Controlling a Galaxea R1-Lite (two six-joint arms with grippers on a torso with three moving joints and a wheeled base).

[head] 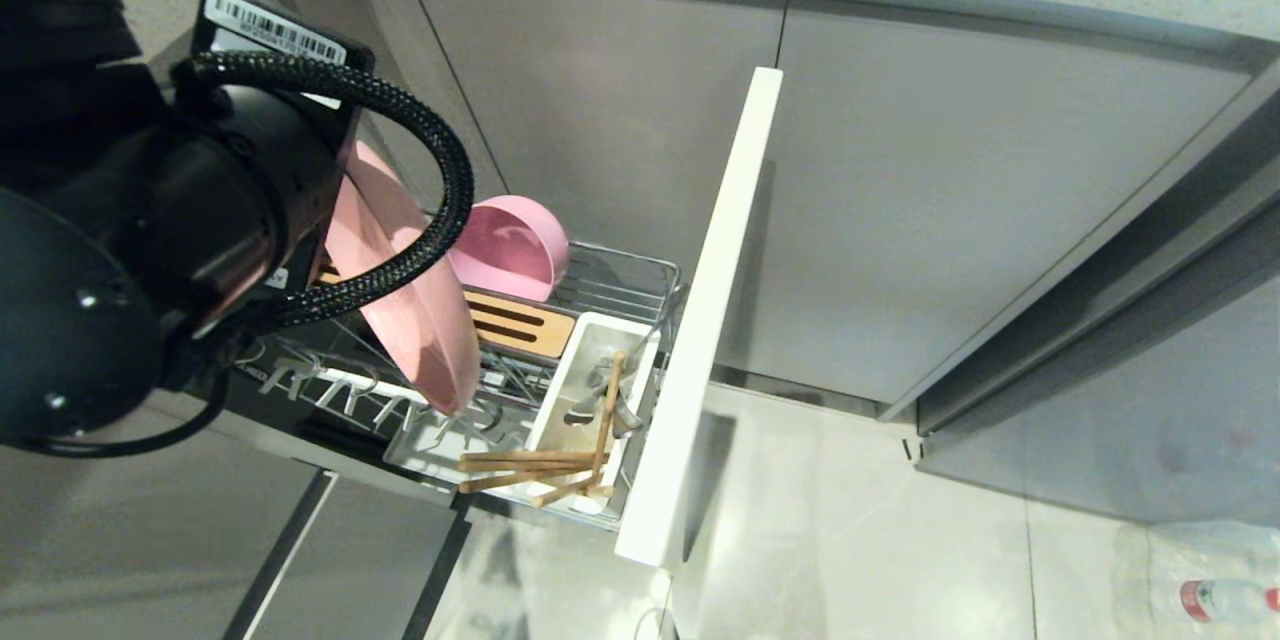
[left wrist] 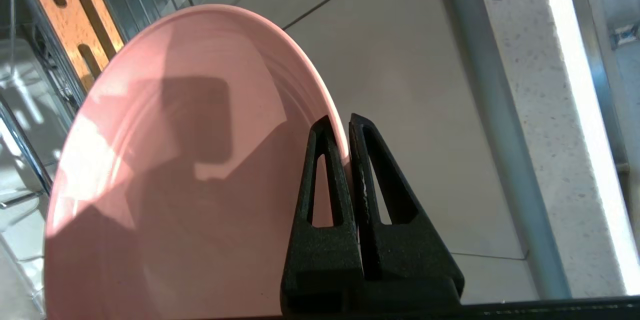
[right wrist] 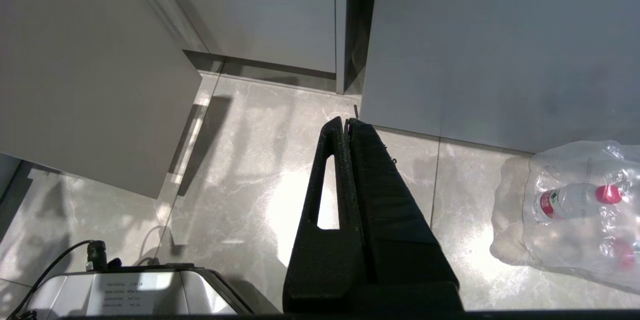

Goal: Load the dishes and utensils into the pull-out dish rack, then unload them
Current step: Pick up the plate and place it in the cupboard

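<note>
The pull-out dish rack (head: 640, 272) stands drawn out behind its white cabinet front (head: 712, 320). My left gripper (left wrist: 345, 122) is shut on the rim of the pink oval plate (left wrist: 190, 170), which hangs tilted on edge over the rack's wire slots (head: 415, 320). In the head view the left arm (head: 150, 220) hides the gripper. The pink bowl (head: 510, 245) lies on its side at the rack's back. Chopsticks (head: 530, 465) and a silver fork (head: 592, 400) rest in the white caddy (head: 560, 375). My right gripper (right wrist: 346, 121) is shut, holds nothing, and hangs over the floor.
A slotted wooden strip (head: 520, 322) crosses the rack beside the plate. Grey cabinet doors (head: 960, 220) run under the countertop. A plastic-wrapped pack of water bottles (right wrist: 575, 205) sits on the floor to the right. Part of the robot's base (right wrist: 140, 295) shows below the right gripper.
</note>
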